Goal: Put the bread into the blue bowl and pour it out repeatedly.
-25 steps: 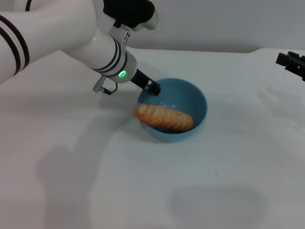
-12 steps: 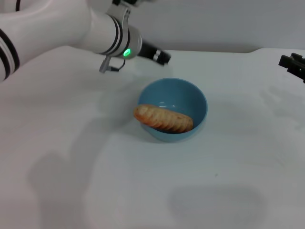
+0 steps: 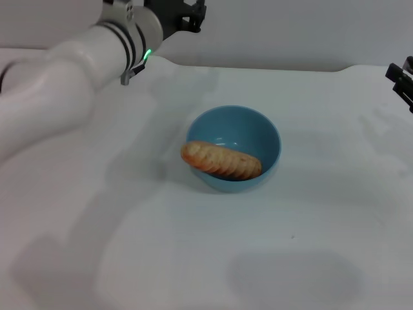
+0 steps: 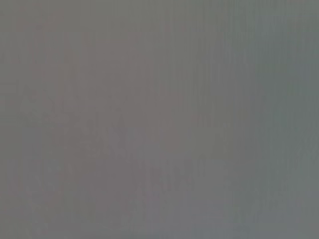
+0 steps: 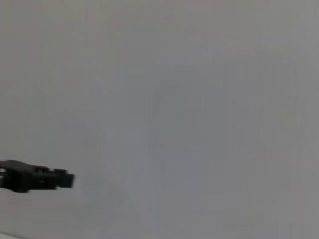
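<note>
Left gripper (image 3: 190,14) lifted back from the blue bowl (image 3: 266,137), finger state unclear, bread (image 3: 221,160) resting across bowl

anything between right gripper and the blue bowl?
Nothing: head view shows only bare white table between the right gripper at the far right edge and the blue bowl, which holds the bread.

Dark gripper (image 5: 55,178) against plain background
</note>
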You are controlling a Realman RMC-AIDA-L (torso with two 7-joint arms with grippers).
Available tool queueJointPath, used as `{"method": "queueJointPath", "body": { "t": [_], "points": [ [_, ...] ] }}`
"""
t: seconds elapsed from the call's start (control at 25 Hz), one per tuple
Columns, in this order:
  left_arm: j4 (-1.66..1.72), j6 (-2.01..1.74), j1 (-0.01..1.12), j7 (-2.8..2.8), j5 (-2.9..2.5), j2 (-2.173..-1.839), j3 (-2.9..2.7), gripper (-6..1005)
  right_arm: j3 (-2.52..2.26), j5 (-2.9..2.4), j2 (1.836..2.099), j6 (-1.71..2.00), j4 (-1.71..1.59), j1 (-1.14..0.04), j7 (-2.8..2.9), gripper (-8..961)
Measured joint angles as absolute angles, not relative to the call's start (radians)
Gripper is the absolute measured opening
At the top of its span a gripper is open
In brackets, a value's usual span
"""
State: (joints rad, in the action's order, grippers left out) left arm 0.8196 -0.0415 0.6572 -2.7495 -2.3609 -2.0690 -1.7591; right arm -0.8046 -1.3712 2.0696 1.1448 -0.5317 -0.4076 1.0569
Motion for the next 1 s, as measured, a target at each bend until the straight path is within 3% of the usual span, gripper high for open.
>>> {"method": "queueJointPath", "body": {
  "t": [0.36,0.64,0.88,1.0],
  "points": [
    [0.772,0.35,0.553,-2.752,-2.22,-2.071,-2.005,348,-0.801,-0.777,2.079,1.201,-0.116,-0.459,0.397,394],
    [0.707,0.431,0.542,-2.766,-2.145,-2.072,-2.099,348,-0.782,-0.688,2.079,1.195,-0.053,-0.452,0.37,395],
    [0.687,0.558,0.492,-2.839,-2.132,-2.071,-2.209,347,-0.769,-0.583,2.08,1.201,0.001,-0.437,0.373,493],
    [0.678,0.566,0.482,-2.841,-2.132,-2.071,-2.23,347,-0.759,-0.578,2.081,1.192,0.004,-0.436,0.361,622]
  ]
}}
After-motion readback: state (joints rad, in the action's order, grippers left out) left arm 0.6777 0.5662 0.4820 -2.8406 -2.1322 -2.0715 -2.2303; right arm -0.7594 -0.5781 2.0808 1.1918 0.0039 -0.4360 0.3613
